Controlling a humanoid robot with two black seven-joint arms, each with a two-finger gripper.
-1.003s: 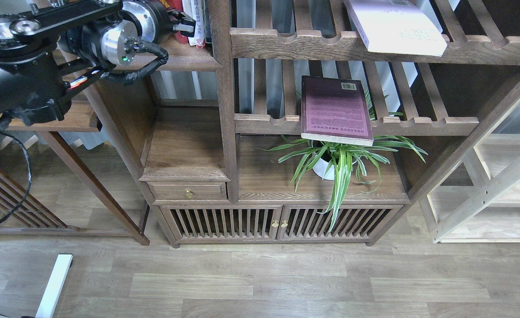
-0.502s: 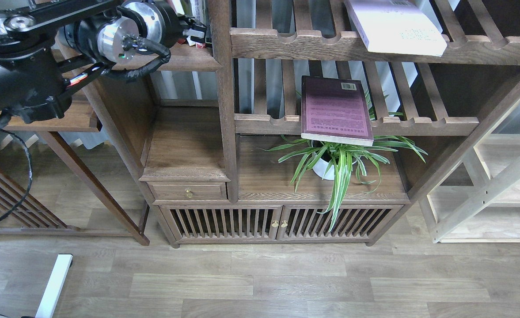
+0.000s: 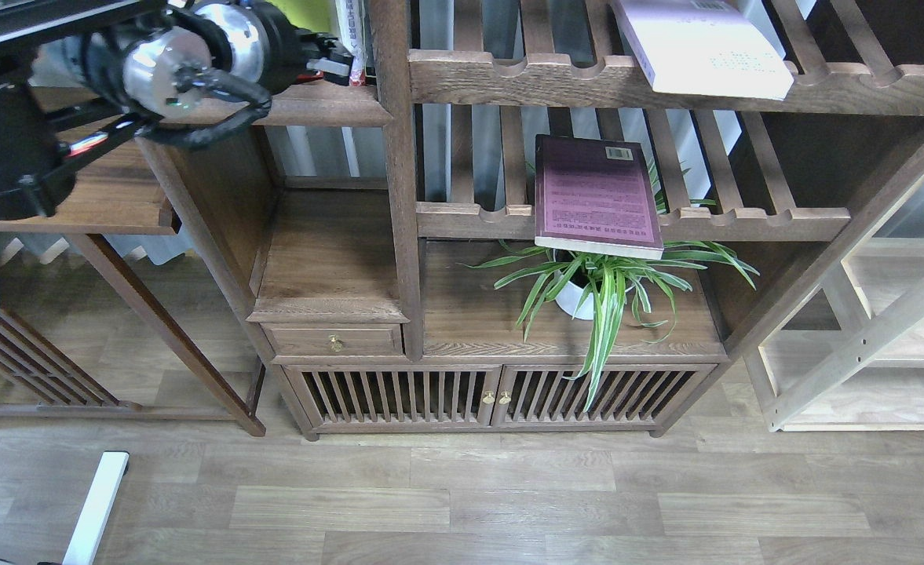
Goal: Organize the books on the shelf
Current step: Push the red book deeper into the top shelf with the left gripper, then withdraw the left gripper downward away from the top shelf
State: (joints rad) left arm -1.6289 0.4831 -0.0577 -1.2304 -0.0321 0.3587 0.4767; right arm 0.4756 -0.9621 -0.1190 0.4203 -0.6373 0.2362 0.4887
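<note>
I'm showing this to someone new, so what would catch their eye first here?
Probably the maroon book lying flat on the middle slatted rack, overhanging its front rail just above the green plant. Next, the black left arm at top left, its gripper reaching onto the shelf beside upright books. A pale book lies on the top rack.
</note>
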